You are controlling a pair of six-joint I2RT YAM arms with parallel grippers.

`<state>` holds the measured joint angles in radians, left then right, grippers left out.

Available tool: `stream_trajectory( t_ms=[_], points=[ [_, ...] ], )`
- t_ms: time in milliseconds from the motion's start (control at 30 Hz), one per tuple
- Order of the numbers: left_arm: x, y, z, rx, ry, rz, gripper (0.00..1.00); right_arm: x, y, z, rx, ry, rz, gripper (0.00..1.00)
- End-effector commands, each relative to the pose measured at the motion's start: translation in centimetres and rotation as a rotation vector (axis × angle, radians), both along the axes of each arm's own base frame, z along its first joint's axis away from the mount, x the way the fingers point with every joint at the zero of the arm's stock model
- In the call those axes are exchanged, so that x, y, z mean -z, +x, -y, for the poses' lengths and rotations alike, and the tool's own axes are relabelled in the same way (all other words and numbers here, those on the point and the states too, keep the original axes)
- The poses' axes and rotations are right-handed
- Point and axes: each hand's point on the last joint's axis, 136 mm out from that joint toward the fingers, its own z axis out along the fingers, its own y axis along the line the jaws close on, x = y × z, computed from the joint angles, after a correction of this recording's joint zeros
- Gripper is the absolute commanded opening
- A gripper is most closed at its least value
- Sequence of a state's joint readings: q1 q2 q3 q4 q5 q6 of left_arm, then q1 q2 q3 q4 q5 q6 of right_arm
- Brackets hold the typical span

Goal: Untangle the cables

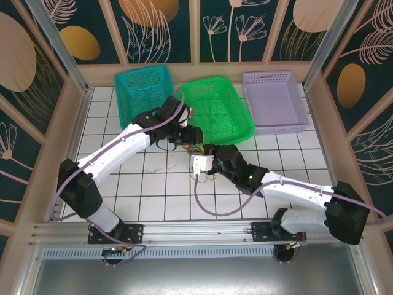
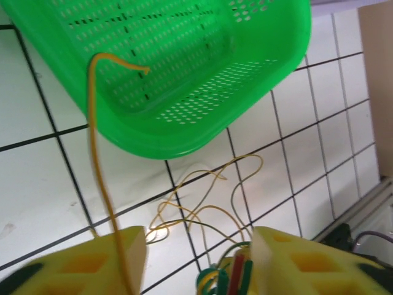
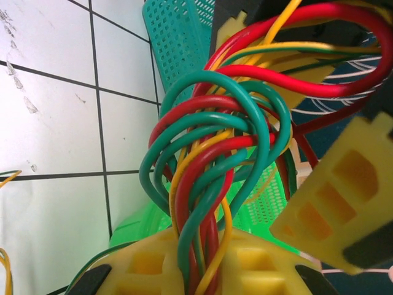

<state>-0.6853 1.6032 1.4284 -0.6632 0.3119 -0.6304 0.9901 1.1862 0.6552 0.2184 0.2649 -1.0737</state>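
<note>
White square tiles cover the tabletop (image 1: 153, 184) in the top view, with three plastic baskets along its far edge: a teal basket (image 1: 144, 92), a green basket (image 1: 218, 107) and a lavender basket (image 1: 273, 101). Both arms reach to the middle, just in front of the green basket. The left gripper (image 1: 187, 134) and the right gripper (image 1: 204, 161) sit close together, and the cables (image 1: 196, 150) are a small coloured knot between them.

From the left wrist, the yellow fingers (image 2: 86, 267) stand apart, released. The bundle's red, green and yellow strands sit in the gap, nearer the right-hand finger. One yellow wire (image 2: 92, 153) rises past the other finger and bends over the green basket's rim. Thin loose loops (image 2: 202, 203) lie on the tiles beside that basket.

From the right wrist, the right gripper is clenched on the twisted bundle, which climbs from between its yellow fingers (image 3: 147, 264) in red, green and yellow loops. A yellow finger of the left gripper hangs just beside the loops.
</note>
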Motion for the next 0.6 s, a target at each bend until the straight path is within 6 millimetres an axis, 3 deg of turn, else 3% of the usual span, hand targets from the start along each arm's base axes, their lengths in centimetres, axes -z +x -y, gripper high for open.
stream_trajectory(
  t_ms=[0,100,133,200,267,367,500,567],
  points=[
    [-0.6,-1.2,1.0,0.047,-0.095,-0.037,0.39,-0.8,-0.2,0.3,0.029,0.078,-0.062,0.00],
    [0.0,-1.9,1.1,0.059,-0.119,-0.056,0.34,-0.8,-0.3,0.4,0.048,0.117,-0.127,0.00],
    [-0.1,-2.0,1.1,0.057,-0.130,-0.056,0.26,-0.9,-0.4,0.4,0.054,0.133,-0.153,0.00],
    [-0.7,-1.8,1.3,0.046,-0.152,-0.048,0.00,-1.1,-0.5,0.4,0.063,0.185,-0.223,0.00],
    [-1.5,-0.8,1.0,-0.004,-0.147,-0.009,0.00,-1.1,-0.6,0.6,0.082,0.240,-0.309,0.00],
    [-4.8,1.7,-0.4,-0.158,-0.197,0.119,0.00,-1.5,-0.9,0.6,0.088,0.376,-0.514,0.00],
    [-10.2,3.9,-2.5,-0.404,-0.481,0.286,0.00,-1.5,-2.0,0.3,0.072,0.519,-0.764,0.00],
    [-11.8,4.2,-3.7,-0.494,-0.623,0.340,0.00,-1.7,-2.4,-0.1,0.054,0.581,-0.875,0.00]
  ],
)
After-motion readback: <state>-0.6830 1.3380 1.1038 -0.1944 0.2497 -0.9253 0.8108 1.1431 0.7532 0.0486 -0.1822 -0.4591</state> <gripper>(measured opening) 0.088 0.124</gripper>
